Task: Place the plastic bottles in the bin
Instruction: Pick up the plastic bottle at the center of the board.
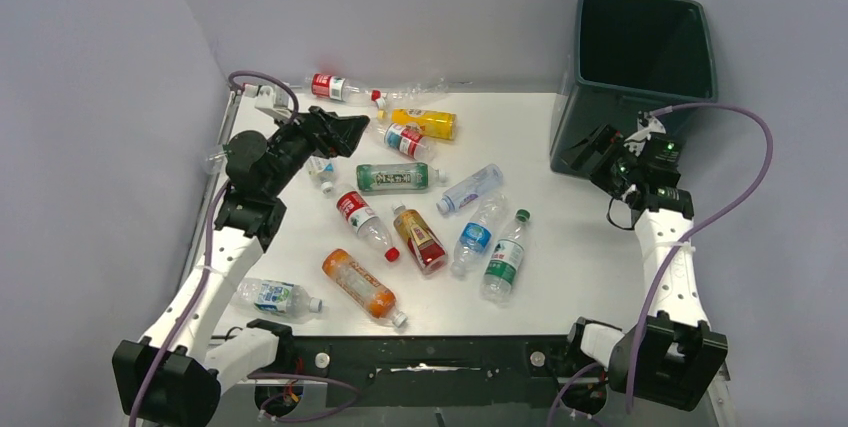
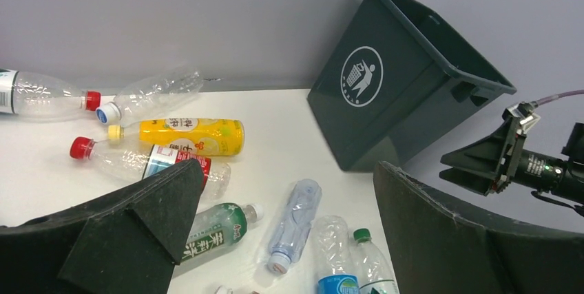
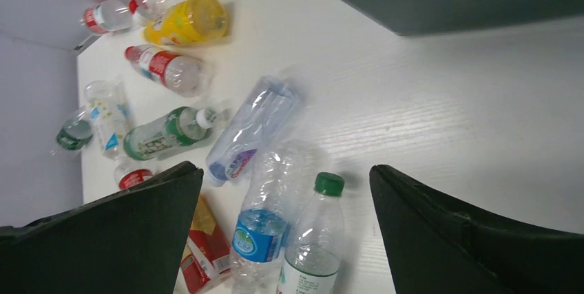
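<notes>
At least 13 plastic bottles [image 1: 395, 178] show, including 1 orange bottle [image 1: 362, 287] and 1 yellow bottle [image 1: 425, 123]. There is 1 bin [image 1: 580, 122], 1 left gripper [image 1: 338, 127] and 1 right gripper [image 1: 588, 150].

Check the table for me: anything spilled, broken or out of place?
No spill shows. The bottles all lie on their sides, scattered left of the upright bin. One clear bottle by the back wall looks crumpled.

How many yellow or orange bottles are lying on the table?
2. The yellow bottle lies toward the back, the orange bottle toward the front, left of centre. The left arm may hide others.
</notes>
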